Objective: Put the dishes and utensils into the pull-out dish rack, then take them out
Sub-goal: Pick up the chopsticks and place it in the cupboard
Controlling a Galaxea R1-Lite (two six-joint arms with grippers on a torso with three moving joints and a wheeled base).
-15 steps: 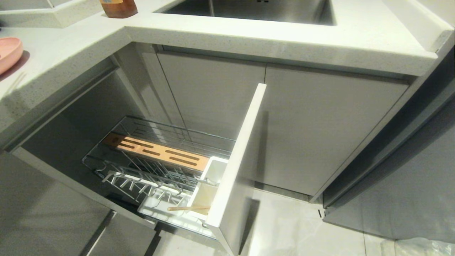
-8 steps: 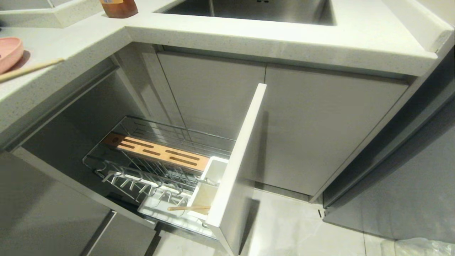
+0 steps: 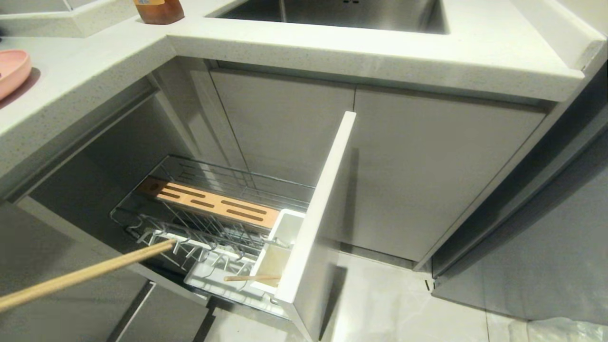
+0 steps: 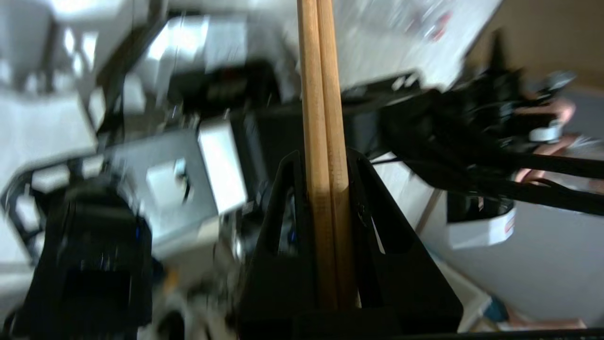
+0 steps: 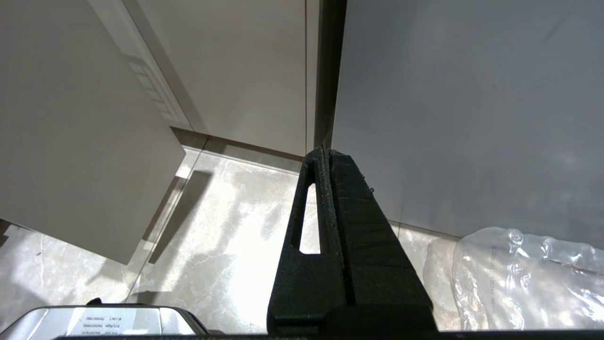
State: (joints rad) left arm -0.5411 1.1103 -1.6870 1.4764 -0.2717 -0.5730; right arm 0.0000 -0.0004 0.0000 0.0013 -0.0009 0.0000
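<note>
A pair of light-wooden chopsticks [image 3: 90, 273] reaches in from the head view's lower left, its tip just before the wire edge of the pull-out dish rack [image 3: 142, 223]. The left wrist view shows my left gripper [image 4: 325, 158] shut on the chopsticks [image 4: 321, 85], which stick out beyond the fingertips. The rack stands pulled out, with its white front panel [image 3: 323, 204], slotted wooden strip [image 3: 213, 204] and white utensil cup [image 3: 285, 237]. A short wooden stick [image 3: 251, 278] lies by the cup. The pink plate [image 3: 12, 71] sits on the counter at far left. My right gripper [image 5: 328, 152] hangs shut and empty near the floor.
The countertop [image 3: 427, 57] overhangs the rack, with a steel sink [image 3: 332, 14] and an amber bottle [image 3: 159, 9] at the back. Grey cabinet fronts [image 3: 427, 166] stand to the right of the panel. Crumpled clear plastic [image 5: 528, 278] lies on the tiled floor.
The chopsticks were over the counter beside the pink plate half a second ago. They have swung down and now point at the rack's left side from below. The rack has not moved.
</note>
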